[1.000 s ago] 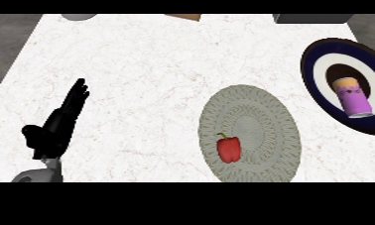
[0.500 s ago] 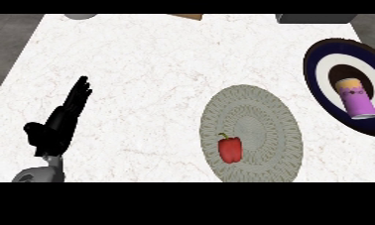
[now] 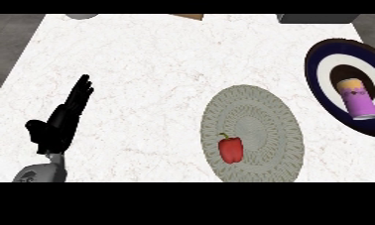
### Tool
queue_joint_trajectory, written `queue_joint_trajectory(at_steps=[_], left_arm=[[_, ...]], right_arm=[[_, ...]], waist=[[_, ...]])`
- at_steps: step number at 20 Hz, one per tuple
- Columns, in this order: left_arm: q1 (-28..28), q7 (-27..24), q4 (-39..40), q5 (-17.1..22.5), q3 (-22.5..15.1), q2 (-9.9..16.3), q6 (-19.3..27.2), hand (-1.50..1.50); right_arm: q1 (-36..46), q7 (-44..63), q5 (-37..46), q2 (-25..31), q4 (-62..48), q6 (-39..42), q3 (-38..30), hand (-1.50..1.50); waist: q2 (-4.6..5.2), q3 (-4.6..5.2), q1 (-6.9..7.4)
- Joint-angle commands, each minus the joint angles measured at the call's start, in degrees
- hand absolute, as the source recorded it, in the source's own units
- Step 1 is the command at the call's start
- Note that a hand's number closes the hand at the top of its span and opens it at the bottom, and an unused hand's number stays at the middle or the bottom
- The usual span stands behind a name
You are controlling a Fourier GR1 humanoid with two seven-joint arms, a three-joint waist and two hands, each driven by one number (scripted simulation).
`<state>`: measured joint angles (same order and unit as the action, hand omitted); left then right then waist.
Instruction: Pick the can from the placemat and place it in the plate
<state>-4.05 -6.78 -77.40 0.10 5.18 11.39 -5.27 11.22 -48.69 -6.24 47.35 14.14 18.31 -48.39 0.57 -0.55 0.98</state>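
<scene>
Purple cylindrical can with a pale lid (image 3: pixel 356 99) is lying on its side inside the round dark-blue plate with a white ring and brown centre (image 3: pixel 320 72), which is sitting at the counter's right edge, partly cut off by the frame. The can is resting across the plate's brown middle, lid end pointing up-left, not touching any hand.

Head view: the white marbled counter top (image 3: pixel 168 65) is filling most of the frame. A round grey woven placemat (image 3: pixel 253 135) is lying near the lower right centre, just left of the plate and apart from it. A red bell pepper with a green stem (image 3: pixel 230 149) is sitting on the placemat's lower left part.

Left hand (image 3: pixel 60 122) is showing at the lower left on its grey forearm, fingers straight and together, pointing up the counter, thumb out to the side, holding nothing.

Right hand is not appearing anywhere in this view.
</scene>
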Motion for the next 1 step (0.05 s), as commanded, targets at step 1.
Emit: queue_joint_trajectory(at_steps=[1], left_arm=[[0.1,-0.3,0.0,-0.1,0.3,0.0,0.3,0.0]], right_arm=[[0.7,-5.4,-0.1,-0.8,-1.0,1.1,-0.2,-1.5]], waist=[[-0.02,-0.05,0.37]])
